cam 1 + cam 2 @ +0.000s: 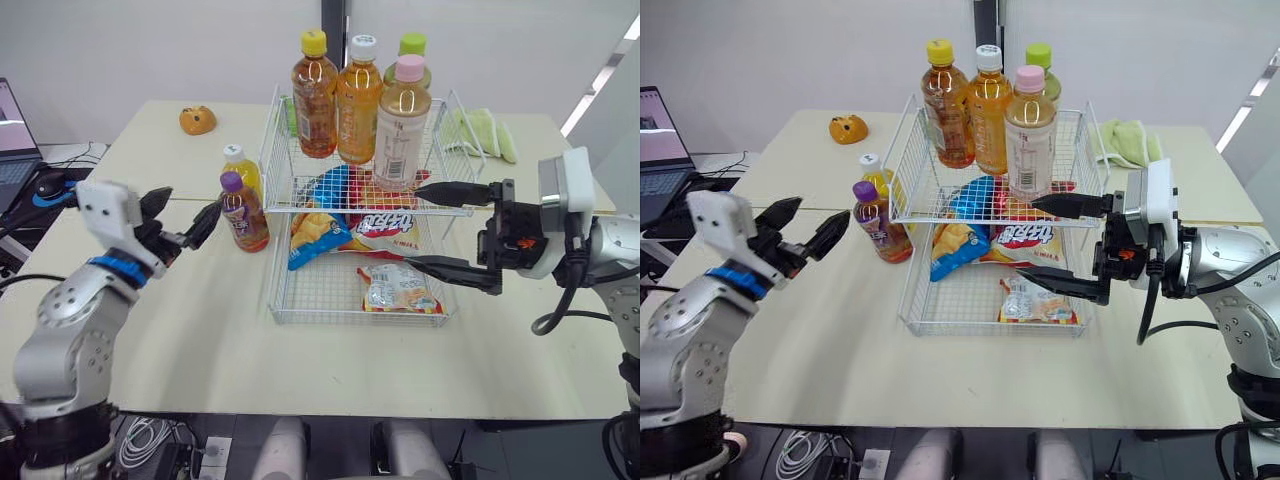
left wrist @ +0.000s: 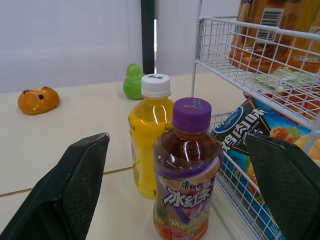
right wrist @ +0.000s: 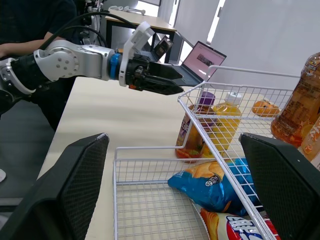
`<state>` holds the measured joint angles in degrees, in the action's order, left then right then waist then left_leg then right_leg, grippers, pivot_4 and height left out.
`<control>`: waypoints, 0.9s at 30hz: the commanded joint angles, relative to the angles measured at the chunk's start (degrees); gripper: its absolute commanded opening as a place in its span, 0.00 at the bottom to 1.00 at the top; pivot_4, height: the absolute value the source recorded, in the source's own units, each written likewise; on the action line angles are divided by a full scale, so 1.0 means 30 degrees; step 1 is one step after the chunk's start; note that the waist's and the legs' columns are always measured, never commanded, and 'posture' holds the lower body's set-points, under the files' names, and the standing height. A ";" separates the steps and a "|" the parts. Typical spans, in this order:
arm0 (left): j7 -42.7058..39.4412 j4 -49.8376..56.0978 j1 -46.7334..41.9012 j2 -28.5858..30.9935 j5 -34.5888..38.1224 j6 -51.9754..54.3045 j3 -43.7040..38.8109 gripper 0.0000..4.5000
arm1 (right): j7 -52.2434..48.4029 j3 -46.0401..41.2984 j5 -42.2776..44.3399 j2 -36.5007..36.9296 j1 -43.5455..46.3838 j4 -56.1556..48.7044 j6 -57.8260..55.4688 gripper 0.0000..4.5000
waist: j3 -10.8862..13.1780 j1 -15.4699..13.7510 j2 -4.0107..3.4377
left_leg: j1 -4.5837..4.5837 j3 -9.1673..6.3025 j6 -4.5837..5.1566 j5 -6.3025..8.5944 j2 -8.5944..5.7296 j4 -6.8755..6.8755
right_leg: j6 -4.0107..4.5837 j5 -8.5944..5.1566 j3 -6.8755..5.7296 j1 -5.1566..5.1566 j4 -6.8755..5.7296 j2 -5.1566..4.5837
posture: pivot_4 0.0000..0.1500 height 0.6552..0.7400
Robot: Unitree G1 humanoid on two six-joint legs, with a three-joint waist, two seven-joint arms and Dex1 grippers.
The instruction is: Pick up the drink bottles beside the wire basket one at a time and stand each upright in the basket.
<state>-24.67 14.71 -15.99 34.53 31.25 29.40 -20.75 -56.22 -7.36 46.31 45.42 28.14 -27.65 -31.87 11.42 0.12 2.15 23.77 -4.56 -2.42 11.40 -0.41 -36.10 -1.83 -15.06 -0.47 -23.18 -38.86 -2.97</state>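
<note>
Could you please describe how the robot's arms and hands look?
Both arms are silver-grey shells. The left hand and right hand each have two black fingers and a white block at the wrist. A blue band rings the left wrist; a black cable loops beside the right forearm.

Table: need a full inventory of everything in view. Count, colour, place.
wire basket: 1, white, two tiers, table centre
bottles in basket: 4, yellow, white, green and pink caps, upright on upper tier
purple-cap bottle: 1, dark tea, upright beside basket, robot's left
yellow bottle: 1, white cap, just behind the purple-cap one
snack bags: 3, blue, red-white, pale, lower tier
orange toy: 1, far left
green toy: 1, beyond the yellow bottle
green cloth: 1, far right
laptop: 1, dark, left edge
table: 1, beige
left gripper: open, facing purple-cap bottle
right gripper: open, basket's right side
</note>
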 commanded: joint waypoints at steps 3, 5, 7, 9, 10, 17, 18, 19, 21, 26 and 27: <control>-0.0042 -0.1365 -0.1720 0.0060 -0.1451 -0.0740 0.1314 1.00 | 0.0116 -0.0457 0.0155 0.0143 0.0269 -0.0469 0.0106 1.00 | 0.0000 0.0012 0.0000 | 0.0000 -0.0007 0.0000 0.0000 0.0001 0.0004 | 0.0001 0.0000 -0.0008 -0.0003 -0.0003 0.0001 | 1.00 1.00; 0.0029 -0.2079 -0.2222 -0.0055 -0.1941 -0.1038 0.1685 1.00 | 0.0059 -0.0511 0.0046 0.0244 -0.0109 -0.0667 0.0178 1.00 | 0.0000 0.0022 0.0000 | 0.0000 -0.0005 0.0000 0.0000 0.0001 0.0004 | 0.0002 0.0001 -0.0005 -0.0004 -0.0003 0.0001 | 1.00 1.00; -0.0163 -0.2914 -0.2803 -0.0188 -0.2393 -0.1538 0.2126 1.00 | 0.0106 -0.0586 0.0046 0.0289 -0.0256 -0.0784 0.0170 1.00 | 0.0000 0.0009 0.0001 | 0.0000 -0.0007 0.0000 0.0000 0.0000 0.0005 | 0.0002 0.0001 -0.0007 -0.0004 -0.0003 -0.0001 | 1.00 1.00; -0.0286 -0.3597 -0.3341 -0.0430 -0.2664 -0.2008 0.2373 1.00 | 0.0143 -0.0620 -0.0002 0.0363 -0.0238 -0.0807 0.0151 1.00 | 0.0000 0.0006 0.0000 | 0.0002 -0.0007 0.0000 0.0000 -0.0001 0.0003 | 0.0001 0.0001 -0.0006 -0.0004 -0.0004 -0.0002 | 1.00 1.00; -0.0320 -0.3910 -0.3592 -0.0539 -0.2797 -0.2186 0.2487 1.00 | 0.0132 -0.0698 0.0010 0.0430 -0.0273 -0.0835 0.0142 1.00 | 0.0001 0.0008 0.0001 | 0.0002 -0.0007 0.0000 0.0000 -0.0001 0.0002 | 0.0001 0.0001 -0.0006 -0.0004 -0.0003 -0.0005 | 1.00 1.00; -0.0826 -0.5144 -0.4305 -0.0822 -0.3344 -0.2958 0.2703 1.00 | 0.0364 -0.0963 0.0214 0.0649 -0.0392 -0.1079 0.0006 1.00 | 0.0001 0.0030 0.0001 | 0.0002 -0.0008 0.0000 0.0000 -0.0001 0.0004 | 0.0001 0.0002 -0.0008 -0.0004 -0.0005 -0.0001 | 1.00 1.00; -0.0893 -0.5274 -0.4388 -0.0877 -0.3376 -0.3054 0.2699 1.00 | 0.0399 -0.0978 0.0235 0.0660 -0.0417 -0.1112 0.0004 1.00 | 0.0001 0.0026 0.0001 | 0.0002 -0.0007 0.0000 0.0000 0.0001 0.0004 | 0.0000 0.0002 -0.0008 -0.0005 -0.0005 -0.0002 | 1.00 1.00; -0.0940 -0.5458 -0.4534 -0.0938 -0.3442 -0.3151 0.2735 1.00 | 0.0434 -0.0990 0.0250 0.0671 -0.0444 -0.1142 0.0001 1.00 | 0.0001 0.0019 0.0001 | 0.0003 -0.0009 0.0000 0.0000 0.0001 0.0003 | 0.0000 0.0002 -0.0008 -0.0004 -0.0005 -0.0004 | 1.00 1.00; -0.1091 -0.5717 -0.4744 -0.1081 -0.3424 -0.3253 0.2768 1.00 | 0.0511 -0.1006 0.0294 0.0689 -0.0478 -0.1209 -0.0021 1.00 | 0.0001 0.0013 0.0002 | 0.0003 -0.0010 -0.0001 -0.0001 0.0001 0.0002 | 0.0000 0.0002 -0.0008 -0.0004 -0.0005 -0.0008 | 1.00 1.00; -0.1335 -0.6025 -0.4919 -0.1285 -0.3464 -0.3354 0.2908 0.80 | 0.0665 -0.1021 0.0360 0.0708 -0.0526 -0.1335 -0.0062 1.00 | 0.0001 0.0014 0.0002 | 0.0005 -0.0011 -0.0001 0.0000 0.0001 0.0001 | -0.0001 0.0002 -0.0010 -0.0004 -0.0005 -0.0009 | 1.00 1.00; -0.1357 -0.6030 -0.4931 -0.1305 -0.3438 -0.3378 0.2893 0.73 | 0.0693 -0.1029 0.0360 0.0709 -0.0541 -0.1358 -0.0068 1.00 | 0.0001 0.0014 0.0001 | 0.0005 -0.0011 -0.0001 -0.0001 0.0001 0.0001 | -0.0002 0.0002 -0.0009 -0.0004 -0.0005 -0.0009 | 1.00 1.00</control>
<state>-28.36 -4.18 -29.68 30.75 21.15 20.73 -11.68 -54.67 -8.26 46.44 46.75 26.22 -30.14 -32.06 11.43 0.16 2.16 23.78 -4.60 -2.42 11.39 -0.41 -36.10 -1.83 -15.05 -0.49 -23.19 -38.87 -3.00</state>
